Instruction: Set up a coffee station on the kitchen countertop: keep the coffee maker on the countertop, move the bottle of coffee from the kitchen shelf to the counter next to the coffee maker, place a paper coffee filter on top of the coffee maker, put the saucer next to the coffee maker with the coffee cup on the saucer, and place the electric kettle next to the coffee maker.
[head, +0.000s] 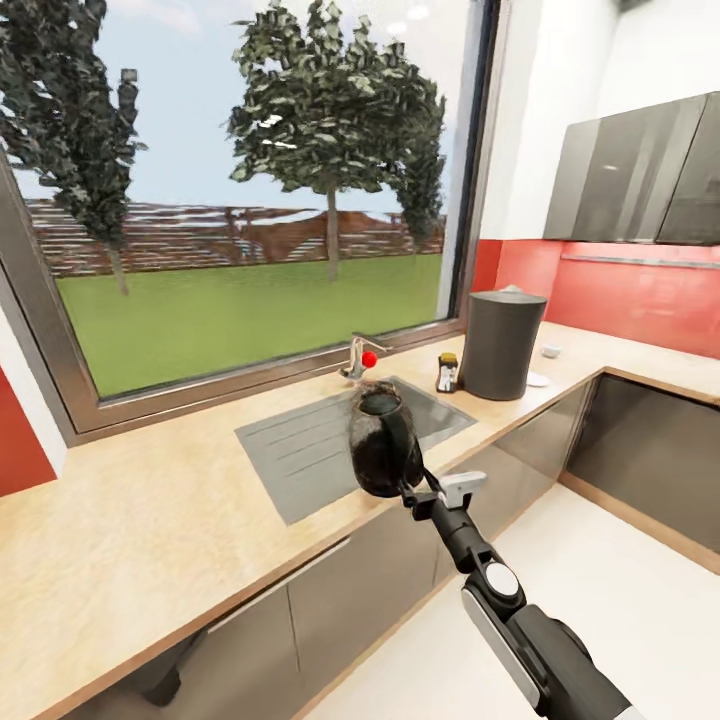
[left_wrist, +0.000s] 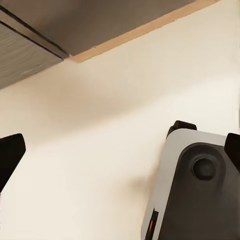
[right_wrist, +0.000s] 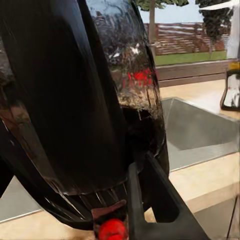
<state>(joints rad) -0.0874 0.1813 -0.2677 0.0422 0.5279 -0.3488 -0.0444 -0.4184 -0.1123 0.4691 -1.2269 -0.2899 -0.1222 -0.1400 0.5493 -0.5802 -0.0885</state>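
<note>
One gripper is busy: your right gripper is clamped on the handle of the electric kettle, which you hold above the front edge of the countertop, just before the sink. Farther along the counter stands the coffee maker, with the bottle of coffee just beside it and the saucer at its other side. Your left gripper points down at the pale floor, fingers apart, holding nothing.
</note>
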